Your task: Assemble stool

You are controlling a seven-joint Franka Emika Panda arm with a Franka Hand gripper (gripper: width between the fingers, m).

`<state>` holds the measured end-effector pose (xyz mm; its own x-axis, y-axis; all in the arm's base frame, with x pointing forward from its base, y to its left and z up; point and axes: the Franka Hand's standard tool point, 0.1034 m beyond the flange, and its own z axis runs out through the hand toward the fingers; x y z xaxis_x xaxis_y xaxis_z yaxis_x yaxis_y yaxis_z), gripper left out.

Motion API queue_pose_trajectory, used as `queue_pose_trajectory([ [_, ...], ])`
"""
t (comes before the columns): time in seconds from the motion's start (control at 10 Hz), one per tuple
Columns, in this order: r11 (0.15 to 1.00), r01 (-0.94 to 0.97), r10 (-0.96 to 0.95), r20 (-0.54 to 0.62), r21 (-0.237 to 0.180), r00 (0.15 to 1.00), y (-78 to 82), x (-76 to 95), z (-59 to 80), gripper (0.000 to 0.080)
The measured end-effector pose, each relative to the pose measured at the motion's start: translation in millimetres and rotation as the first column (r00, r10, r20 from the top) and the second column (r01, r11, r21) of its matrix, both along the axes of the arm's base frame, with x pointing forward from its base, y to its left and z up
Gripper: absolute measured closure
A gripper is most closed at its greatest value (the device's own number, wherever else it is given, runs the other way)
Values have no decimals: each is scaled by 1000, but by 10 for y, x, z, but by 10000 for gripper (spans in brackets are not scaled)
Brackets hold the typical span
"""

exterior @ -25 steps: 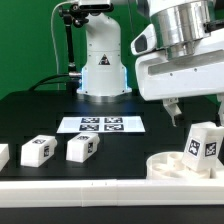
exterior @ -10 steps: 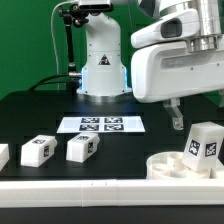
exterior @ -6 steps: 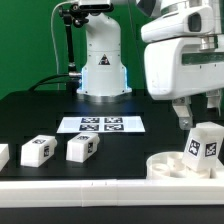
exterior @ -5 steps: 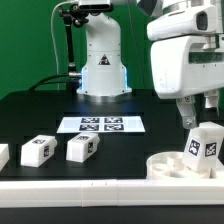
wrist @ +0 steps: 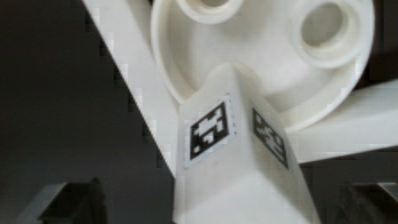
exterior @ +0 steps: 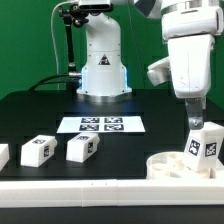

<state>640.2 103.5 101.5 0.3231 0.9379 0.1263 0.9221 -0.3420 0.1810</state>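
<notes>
The stool's round white seat disc [exterior: 168, 166] lies at the front on the exterior view's right, and it fills the wrist view [wrist: 267, 40] with its round holes showing. One blocky white leg [exterior: 205, 143] stands upright on it, tags facing out; the wrist view shows it close up [wrist: 231, 140]. My gripper [exterior: 199, 120] hangs straight above this leg, open. In the wrist view the gripper [wrist: 222, 205] straddles the leg, and the dark fingers [wrist: 71, 200] stand clear of its sides. Nothing is held.
Two loose tagged legs [exterior: 82, 148] [exterior: 37, 150] lie on the black table toward the exterior view's left, a third [exterior: 2, 155] cut by the frame edge. The marker board [exterior: 100, 125] lies before the robot base [exterior: 102, 62]. A white rail [exterior: 90, 190] runs along the front.
The gripper has turned in place, still standing directly over the upright leg. It stays open. The legs and the seat have not moved.
</notes>
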Motion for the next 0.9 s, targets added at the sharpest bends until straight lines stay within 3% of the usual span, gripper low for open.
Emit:
queue_pose_trajectory([
  [0.2,961,-259,261,8,-101,965,26,-5,-25,151],
  [0.4,883,-436,440,-16,-176,898,73,9,-92,151],
  [0.7,833,-514,518,-37,-204,854,90,11,-172,151],
  [0.9,838,-508,511,-41,-201,859,61,3,-197,395],
])
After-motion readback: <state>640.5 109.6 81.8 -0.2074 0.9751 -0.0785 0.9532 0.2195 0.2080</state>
